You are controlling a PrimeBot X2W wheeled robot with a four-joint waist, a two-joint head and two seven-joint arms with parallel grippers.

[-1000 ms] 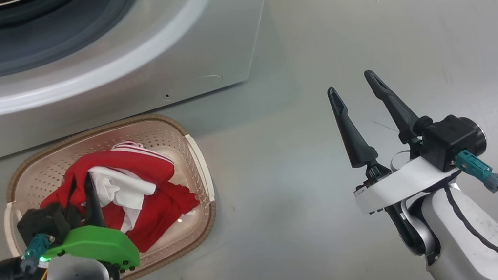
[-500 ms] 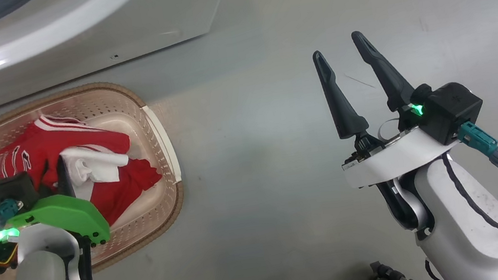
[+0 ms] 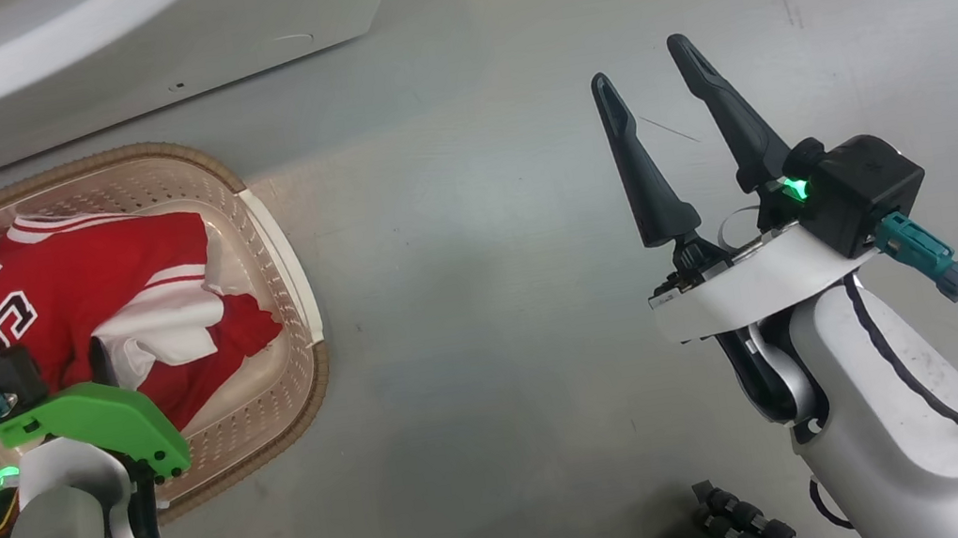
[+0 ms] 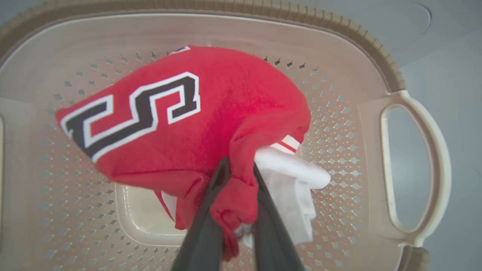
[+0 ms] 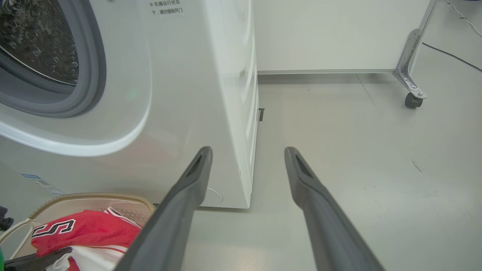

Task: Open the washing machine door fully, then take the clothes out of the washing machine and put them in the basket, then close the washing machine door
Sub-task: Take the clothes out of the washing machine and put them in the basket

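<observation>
The cream basket (image 3: 277, 242) stands on the floor just in front of the white washing machine (image 3: 122, 37). Red and white clothes (image 3: 90, 270) lie in it, one with black-and-white lettering. My left gripper (image 4: 241, 169) is over the basket (image 4: 339, 26), shut on a fold of the red clothes (image 4: 226, 101). My right gripper (image 3: 638, 63) hovers open and empty above bare floor to the right. In the right wrist view, the right gripper (image 5: 248, 150) points at the washing machine (image 5: 196, 75), whose steel drum (image 5: 34, 37) is uncovered. The washing machine door is out of view.
Grey floor stretches to the right of the machine. A metal leg with a caster (image 5: 412, 99) and a black cable (image 5: 452, 56) are at the far right, beside a white wall panel (image 5: 320, 34). A black ribbed part (image 3: 745, 523) sits at the bottom edge.
The head camera has shifted, so the machine and basket sit further up and left. The red garment in my left gripper has spread out, its lettering now showing. The right gripper stays open.
</observation>
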